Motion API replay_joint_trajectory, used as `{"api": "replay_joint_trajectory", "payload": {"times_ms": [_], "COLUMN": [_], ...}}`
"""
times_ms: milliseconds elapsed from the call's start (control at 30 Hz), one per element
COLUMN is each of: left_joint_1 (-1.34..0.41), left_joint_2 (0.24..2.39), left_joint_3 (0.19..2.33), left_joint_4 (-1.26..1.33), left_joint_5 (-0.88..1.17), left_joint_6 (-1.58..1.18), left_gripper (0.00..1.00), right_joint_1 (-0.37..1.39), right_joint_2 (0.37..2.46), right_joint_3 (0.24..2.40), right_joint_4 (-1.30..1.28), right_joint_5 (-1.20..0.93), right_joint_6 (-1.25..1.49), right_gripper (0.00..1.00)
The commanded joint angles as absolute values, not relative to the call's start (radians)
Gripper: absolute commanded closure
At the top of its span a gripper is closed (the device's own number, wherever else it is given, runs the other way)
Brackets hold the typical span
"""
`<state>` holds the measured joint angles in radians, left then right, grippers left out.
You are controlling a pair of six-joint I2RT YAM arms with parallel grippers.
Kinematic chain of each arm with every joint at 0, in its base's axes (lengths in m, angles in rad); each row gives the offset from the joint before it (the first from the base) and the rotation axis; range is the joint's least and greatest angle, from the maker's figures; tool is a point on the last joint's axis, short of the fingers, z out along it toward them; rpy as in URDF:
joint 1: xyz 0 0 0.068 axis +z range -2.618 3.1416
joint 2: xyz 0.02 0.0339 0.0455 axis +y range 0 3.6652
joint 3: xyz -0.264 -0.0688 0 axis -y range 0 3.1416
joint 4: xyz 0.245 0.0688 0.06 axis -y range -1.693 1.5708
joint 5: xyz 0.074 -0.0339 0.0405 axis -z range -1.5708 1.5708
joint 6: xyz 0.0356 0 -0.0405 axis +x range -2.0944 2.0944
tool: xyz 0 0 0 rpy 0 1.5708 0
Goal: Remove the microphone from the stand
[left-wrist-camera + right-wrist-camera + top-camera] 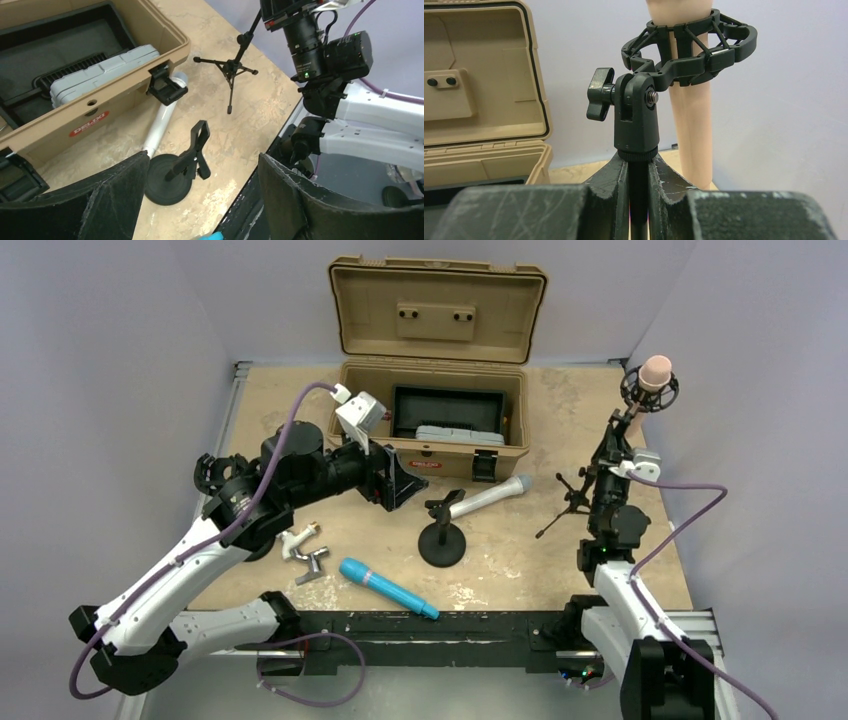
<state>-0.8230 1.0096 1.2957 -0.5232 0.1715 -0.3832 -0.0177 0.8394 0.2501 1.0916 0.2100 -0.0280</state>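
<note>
A pink microphone [656, 371] [691, 125] sits upright in a black shock mount [689, 50] on top of a thin tripod stand [575, 502] at the right. My right gripper [638, 185] [612, 455] is shut on this stand's pole just under the mount's swivel. A silver microphone [490, 497] [161, 125] lies flat on the table, its tail by a round-base stand [442, 540] [165, 182] whose clip [195, 150] is empty. My left gripper [205, 200] [400, 480] hovers open over that round stand, nothing between its fingers [100, 200].
An open tan case [435, 430] [125, 75] stands at the back, a grey box inside it. A blue microphone [388, 588] lies near the front edge. A small white-and-metal part [303, 552] lies at the front left. The tripod's legs [230, 67] spread beside the case.
</note>
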Motion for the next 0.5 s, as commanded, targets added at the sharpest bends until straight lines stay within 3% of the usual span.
{"api": "replay_joint_trajectory", "payload": {"times_ms": [0,467], "left_joint_1": [-0.796,-0.789], "left_joint_2": [0.936,0.908], "left_joint_3": [1.215,1.184], "left_joint_4": [-0.398,-0.398], "left_joint_5": [0.145,0.096], "left_joint_6": [-0.348,-0.333], "left_gripper": [0.22,0.21], "right_joint_1": [-0.015,-0.008], "right_joint_2": [0.898,0.887], "right_joint_3": [0.252,0.223], "right_joint_4": [1.341,1.28], "right_joint_5": [0.179,0.186], "right_joint_6": [-0.069,-0.025], "right_gripper": [1.0,0.77]}}
